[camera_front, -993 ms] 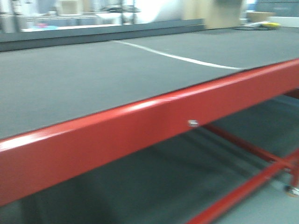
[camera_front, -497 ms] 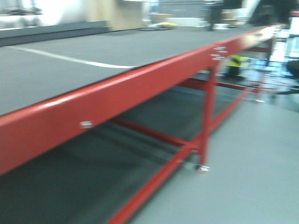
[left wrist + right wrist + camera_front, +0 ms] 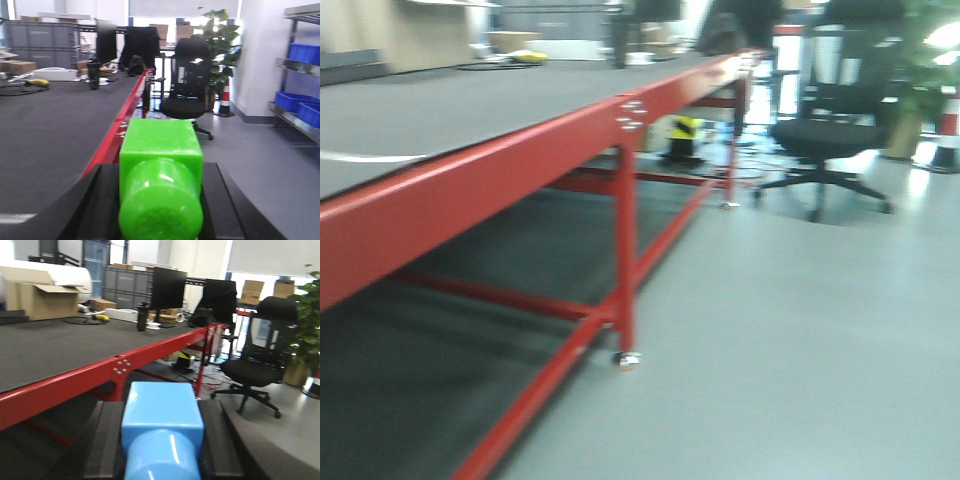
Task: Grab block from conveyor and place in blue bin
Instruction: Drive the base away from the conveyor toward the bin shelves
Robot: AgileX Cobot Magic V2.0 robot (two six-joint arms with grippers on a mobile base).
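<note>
In the left wrist view the bright green block (image 3: 160, 146), with a round stub on its near end, sits clamped between the black fingers of my left gripper (image 3: 161, 169), which is shut on it. My right gripper (image 3: 162, 406) is shut on a light blue block (image 3: 161, 437) of the same shape. The conveyor, a wide dark grey belt (image 3: 450, 105) on a red frame (image 3: 490, 175), runs along the left; its belt (image 3: 50, 120) lies left of the green block. Blue bins (image 3: 292, 100) stand on a metal shelf at the far right.
A black office chair (image 3: 825, 140) stands on the grey floor to the right of the conveyor, with a potted plant (image 3: 220, 37) and a striped cone behind it. A red conveyor leg with a caster (image 3: 625, 355) is close by. Boxes, a monitor and grey crates sit beyond the belt.
The front view has swung right along the conveyor: the white line on the belt slid off to the left, and the red legs, the floor and the office chair came into view.
</note>
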